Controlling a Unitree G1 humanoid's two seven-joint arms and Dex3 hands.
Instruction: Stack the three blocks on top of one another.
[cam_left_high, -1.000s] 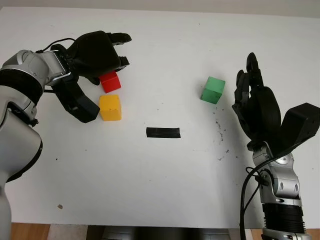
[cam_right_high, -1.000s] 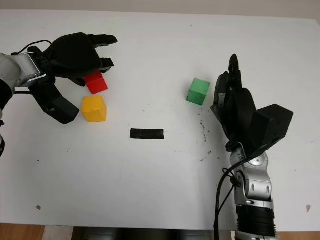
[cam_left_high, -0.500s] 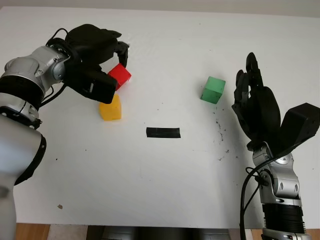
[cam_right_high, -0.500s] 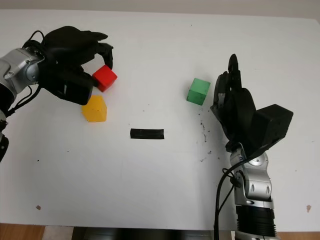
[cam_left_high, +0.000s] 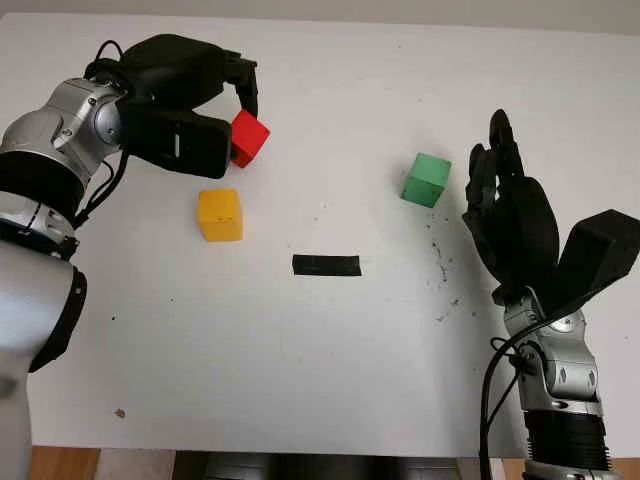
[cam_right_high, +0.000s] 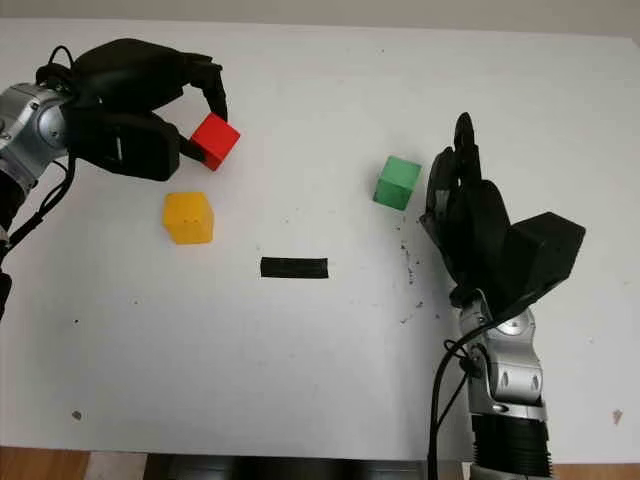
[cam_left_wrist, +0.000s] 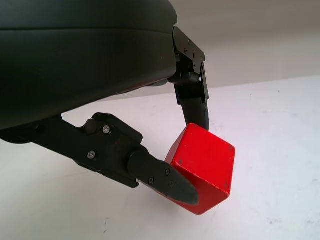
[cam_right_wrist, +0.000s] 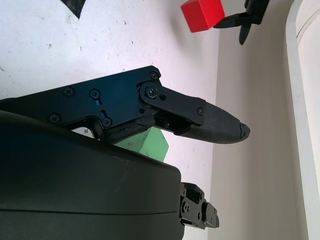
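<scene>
My left hand (cam_left_high: 236, 120) is shut on the red block (cam_left_high: 249, 138), holding it tilted in the air at the far left of the table; its fingers (cam_left_wrist: 165, 176) pinch the red block (cam_left_wrist: 205, 167) from two sides. The yellow block (cam_left_high: 220, 214) sits on the table just below and left of the lifted block. The green block (cam_left_high: 426, 179) stands right of centre. My right hand (cam_left_high: 505, 205) is open, upright just right of the green block (cam_right_wrist: 145, 143).
A strip of black tape (cam_left_high: 325, 265) lies on the white table (cam_left_high: 300, 360) between the yellow and green blocks. Dark specks mark the surface near the right hand.
The left hand closed on the red block, lifted it off the table and carried it up and slightly right. The yellow block shows fully now. The right hand stayed put.
</scene>
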